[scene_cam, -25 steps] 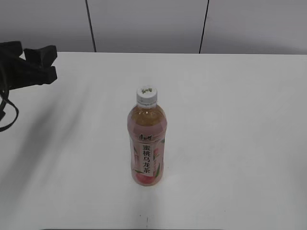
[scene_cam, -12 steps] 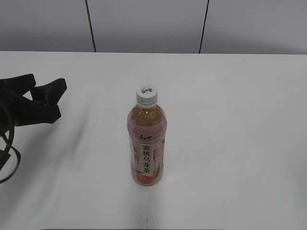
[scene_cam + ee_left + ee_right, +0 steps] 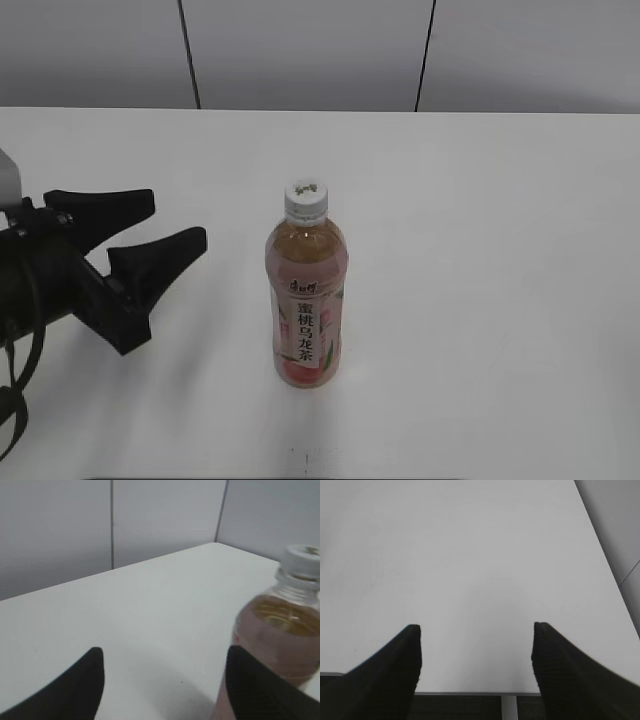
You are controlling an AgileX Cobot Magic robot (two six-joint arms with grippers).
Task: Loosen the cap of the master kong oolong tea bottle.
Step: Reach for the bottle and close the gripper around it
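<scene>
- the master kong oolong tea bottle (image 3: pixel 306 300) stands straight up on the white counter (image 3: pixel 480 250), near the middle of it and a bit toward the front edge.
- the bottle is slim and clear, with amber tea inside. it has a pink label with a white strip of dark characters that faces the exterior view.
- the cap (image 3: pixel 306 199) sits on top of the bottle's neck — it is small, round and white, with a tiny greenish mark on its top.
- the left gripper (image 3: pixel 163 228) is black and sits to the left of the bottle, near it but not touching it. its jaws are spread apart and hold nothing, and the tips point toward the bottle.
- the tips of the left gripper are about as high as the top half of the bottle, below the cap.
- in the left wrist view the bottle (image 3: pixel 280 645) fills the right side, with the cap (image 3: pixel 302 561) at the top. one dark jaw tip looks like it is just in front of the bottle's lower part — i cannot tell if it touches there.
- the right gripper (image 3: pixel 476 647) shows only in the right wrist view. its jaws are wide apart, with nothing between them.
- below the right gripper is only bare white counter (image 3: pixel 470 555) and its near edge. the bottle is not in that view.
- behind the bottle, past the far edge of the counter, is a grey wall (image 3: pixel 300 50) with thin dark lines going up it.
</scene>
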